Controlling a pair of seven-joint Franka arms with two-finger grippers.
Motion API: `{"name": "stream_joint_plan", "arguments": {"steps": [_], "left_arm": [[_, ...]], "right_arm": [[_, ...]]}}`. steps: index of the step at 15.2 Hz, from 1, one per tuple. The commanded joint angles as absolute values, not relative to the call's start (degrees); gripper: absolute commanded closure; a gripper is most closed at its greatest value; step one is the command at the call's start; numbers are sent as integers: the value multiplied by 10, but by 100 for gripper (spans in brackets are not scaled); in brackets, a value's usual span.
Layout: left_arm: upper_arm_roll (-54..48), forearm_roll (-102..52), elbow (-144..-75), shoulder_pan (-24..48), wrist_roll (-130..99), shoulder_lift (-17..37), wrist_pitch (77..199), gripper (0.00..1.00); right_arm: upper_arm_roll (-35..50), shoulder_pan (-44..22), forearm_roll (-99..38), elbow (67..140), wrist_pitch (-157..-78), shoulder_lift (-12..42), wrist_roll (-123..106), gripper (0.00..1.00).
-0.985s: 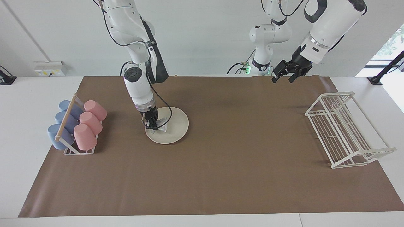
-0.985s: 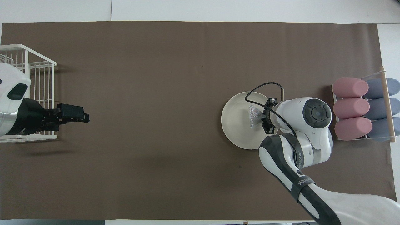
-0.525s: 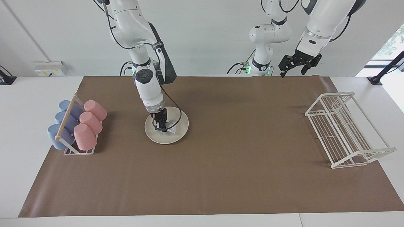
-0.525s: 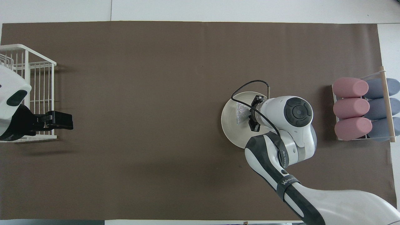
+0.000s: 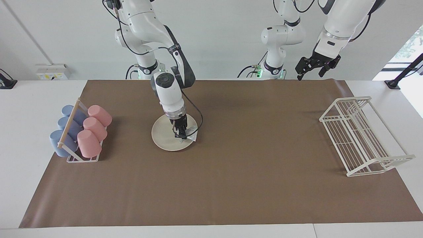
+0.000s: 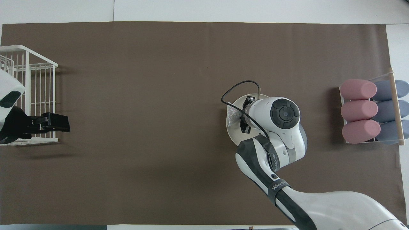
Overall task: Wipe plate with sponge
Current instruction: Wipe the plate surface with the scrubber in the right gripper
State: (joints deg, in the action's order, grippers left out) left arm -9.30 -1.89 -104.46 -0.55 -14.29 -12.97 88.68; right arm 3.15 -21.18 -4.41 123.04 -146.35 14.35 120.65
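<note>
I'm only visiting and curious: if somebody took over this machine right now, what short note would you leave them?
Right gripper: shut on the small silvery-grey mesh sponge, pressing it on the round cream-white plate, at the plate's edge toward the left arm's end.
Left gripper: open, empty, waiting above the table's edge near the white wire rack.
Done: sponge picked up, wiping under way.
Left: finish wiping, put sponge down.

White table covered by a brown mat. On the mat: cream plate toward the right arm's end; beside it, at that end, a rack of pink and blue cups standing upside down; white wire rack at the left arm's end.
</note>
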Motion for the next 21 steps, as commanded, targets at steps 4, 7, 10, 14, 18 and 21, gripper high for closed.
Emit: {"name": "stream_joint_plan", "arguments": {"steps": [4, 7, 10, 14, 18, 21], "left_arm": [[-77, -13, -1041, -9, -150, -142, 880, 0], [-70, -13, -1041, -8, -152, -150, 876, 0], [-70, -13, -1041, -9, -153, -159, 872, 0], [-58, -13, -1044, -10, -153, -163, 874, 0], [-58, -21, -1049, -8, -156, -164, 878, 0], [-57, -22, -1059, -10, -186, -172, 875, 0]], "right_arm": [[34, -219, -46, 1229, -1453, 149, 1231, 100], [33, -216, -44, 1251, -1452, 138, 1220, 100], [32, -199, -44, 1265, -1452, 131, 1164, 100], [32, -157, -43, 1276, -1443, 113, 1087, 100], [32, -117, -43, 1293, -1443, 107, 997, 100], [33, -108, -43, 1296, -1445, 106, 975, 100]]}}
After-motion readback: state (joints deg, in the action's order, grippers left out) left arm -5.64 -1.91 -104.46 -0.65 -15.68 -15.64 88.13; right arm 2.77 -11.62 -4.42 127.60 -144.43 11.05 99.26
